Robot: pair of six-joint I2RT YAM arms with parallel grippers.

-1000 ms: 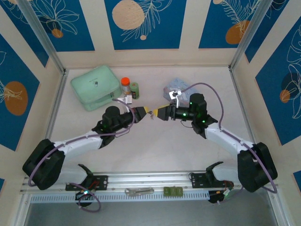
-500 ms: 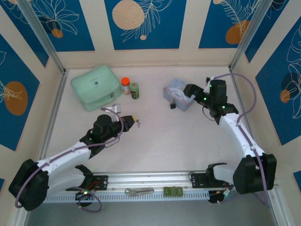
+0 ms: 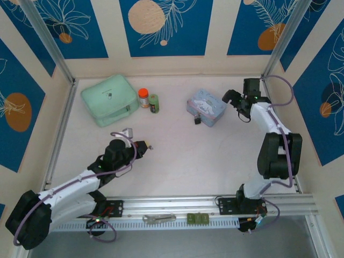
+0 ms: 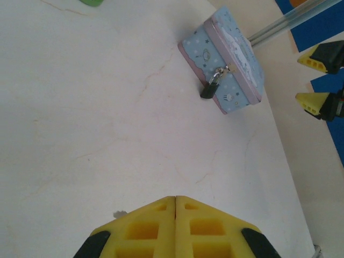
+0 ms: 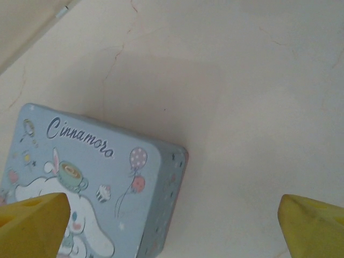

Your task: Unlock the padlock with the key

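Observation:
The padlock (image 3: 198,120) (image 4: 209,88), black with a silvery shackle, hangs on the front latch of the light-blue tin (image 3: 207,106) (image 4: 234,64) (image 5: 80,183). My left gripper (image 3: 146,146) (image 4: 176,198) sits low over the table, well to the left of and nearer than the tin, jaws pressed together. A tiny pale bit, the key (image 3: 151,146) (image 4: 119,213), pokes out at its tip. My right gripper (image 3: 234,105) (image 4: 314,79) (image 5: 173,215) stands open just right of the tin, with nothing between its fingers.
A mint-green case (image 3: 109,99) lies at the back left, with an orange-capped bottle (image 3: 143,97) and a green bottle (image 3: 154,102) beside it. A grey tool (image 3: 159,218) and a green block (image 3: 197,218) rest on the front rail. Metal posts stand at the back corners.
The grippers have parted from their meeting in the middle. My left arm drew back toward the near left with the key. My right arm swung to the far right and opened wider.

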